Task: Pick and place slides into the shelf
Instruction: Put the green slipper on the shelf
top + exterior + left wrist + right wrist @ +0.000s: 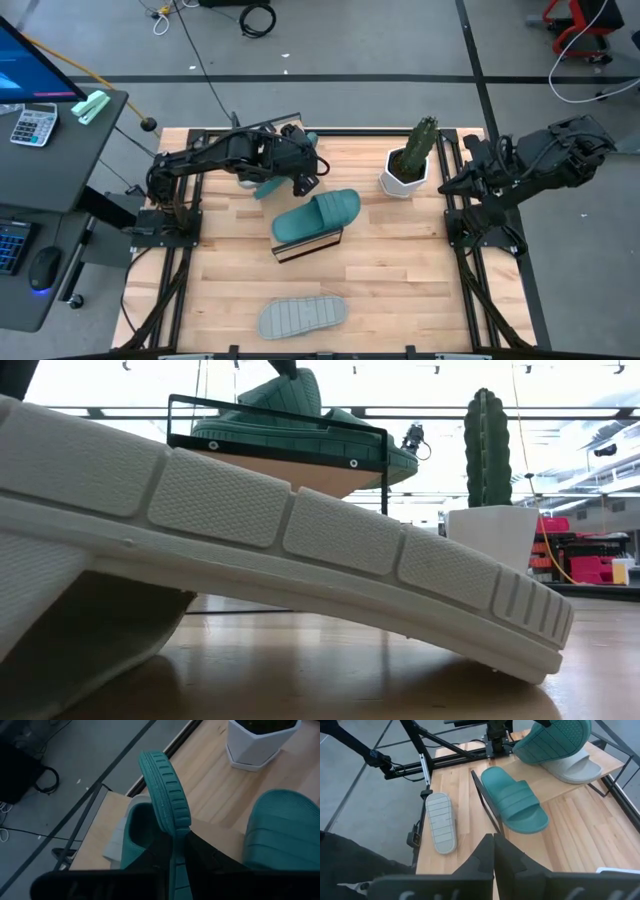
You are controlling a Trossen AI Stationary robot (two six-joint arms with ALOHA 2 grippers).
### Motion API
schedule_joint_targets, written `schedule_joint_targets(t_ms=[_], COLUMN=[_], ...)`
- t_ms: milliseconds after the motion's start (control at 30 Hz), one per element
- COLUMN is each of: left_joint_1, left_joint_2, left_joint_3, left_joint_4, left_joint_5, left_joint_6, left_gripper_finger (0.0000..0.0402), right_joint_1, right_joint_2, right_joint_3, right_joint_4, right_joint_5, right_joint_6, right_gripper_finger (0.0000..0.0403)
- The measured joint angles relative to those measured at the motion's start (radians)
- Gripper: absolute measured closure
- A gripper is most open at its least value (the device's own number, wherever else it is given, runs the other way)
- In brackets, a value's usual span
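My left gripper (292, 182) is shut on a teal slide (555, 740) and holds it over the far end of the shelf (570, 787), a light wood board with dark trim. Under that slide, a pale grey slide (572, 767) lies on the board. A second teal slide (315, 215) rests strap up on the shelf. Another grey slide (302, 316) lies sole up on the table by the near edge, filling the low view (300, 540). My right gripper (493, 845) is shut and waits at the table's right side, touching nothing. My left gripper pinches the teal slide by the rim of its sole (176, 827), one finger (162, 847) on the strap side and one on the ribbed underside. The slide is lifted clear and tilted on edge, its free end (160, 767) pointing away from the wrist and its sole (560, 735) facing the right arm.
A cactus in a white pot (408, 165) stands on the table right of the shelf's far end. Bare tabletop (400, 280) lies between the shelf and the grey slide by the near edge. A desk with a keyboard and calculator (35, 125) stands beyond the table's left.
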State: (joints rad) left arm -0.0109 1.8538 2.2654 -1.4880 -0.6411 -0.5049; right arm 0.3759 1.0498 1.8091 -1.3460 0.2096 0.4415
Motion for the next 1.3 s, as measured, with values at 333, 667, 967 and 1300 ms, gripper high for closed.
schedule_joint_targets(t_ms=[333,667,967,1300], left_joint_1=[0.000,-0.028,-0.029,-0.026], left_joint_2=[0.005,0.025,0.025,0.039], left_joint_3=[0.000,0.001,0.050,0.069], left_joint_4=[0.031,0.022,-0.022,-0.085], left_joint_5=[0.001,-0.004,0.002,-0.020], left_joint_6=[0.000,0.004,0.016,-0.010], left_gripper_finger=[0.0361,0.0362,0.0362,0.0362], right_joint_1=[0.000,0.000,0.000,0.000], right_joint_2=[0.003,0.003,0.003,0.003], right_joint_3=[0.000,0.000,0.000,0.000], right_joint_4=[0.000,0.000,0.000,0.000], right_joint_5=[0.000,0.000,-0.001,0.000], right_joint_6=[0.000,0.000,0.000,-0.001], right_gripper_finger=[0.0399,0.0400,0.0400,0.0401])
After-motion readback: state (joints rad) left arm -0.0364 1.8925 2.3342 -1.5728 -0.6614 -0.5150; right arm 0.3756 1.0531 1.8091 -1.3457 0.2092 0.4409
